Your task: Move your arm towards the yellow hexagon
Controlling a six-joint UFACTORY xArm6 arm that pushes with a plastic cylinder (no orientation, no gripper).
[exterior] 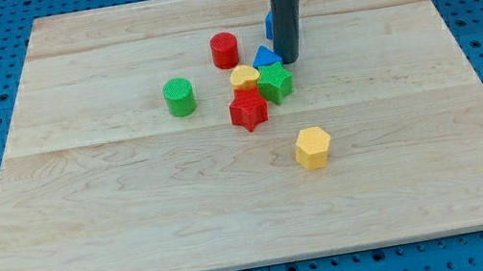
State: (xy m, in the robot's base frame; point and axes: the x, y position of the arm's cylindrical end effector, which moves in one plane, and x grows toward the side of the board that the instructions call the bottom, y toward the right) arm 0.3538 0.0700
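Note:
The yellow hexagon (pixel 313 146) lies alone on the wooden board (pixel 138 220), right of centre and toward the view's bottom. My tip (pixel 288 60) is down on the board above it in the view, well apart from it. The tip stands just right of a blue triangle (pixel 265 56) and just above a green star (pixel 276 82). The dark rod hides most of another blue block (pixel 269 24) behind it.
A cluster sits near my tip: a yellow heart (pixel 245 77), a red star (pixel 248 111), a red cylinder (pixel 224 50). A green cylinder (pixel 180 97) stands further to the view's left. A blue pegboard surrounds the board.

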